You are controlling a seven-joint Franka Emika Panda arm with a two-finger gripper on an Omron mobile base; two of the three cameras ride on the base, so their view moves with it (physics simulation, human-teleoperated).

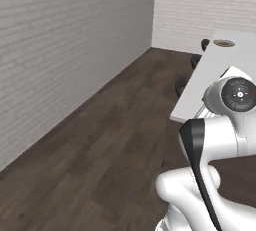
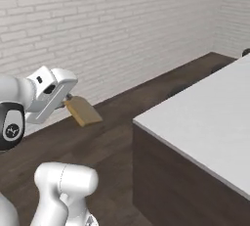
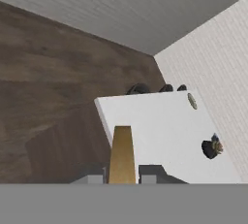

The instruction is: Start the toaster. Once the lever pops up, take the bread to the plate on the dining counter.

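Note:
My gripper [image 2: 70,101] is shut on the bread [image 2: 84,111], a pale tan slice held in the air over the dark wood floor, left of the dining counter [image 2: 205,117]. In the hand view the bread [image 3: 121,152] shows edge-on, sticking out between the two fingertips [image 3: 151,172], with the dining counter [image 3: 160,126] ahead of it. The round beige plate [image 1: 224,43] lies near the counter's far end, small in the hand view [image 3: 192,101]. The toaster is out of view.
Dark stools [image 1: 195,61] stand along the counter's far side. A small dark pot with flowers [image 3: 211,148] sits on the counter top. White brick walls [image 2: 97,34] close the room, with open wood floor [image 1: 100,150] between them and the counter.

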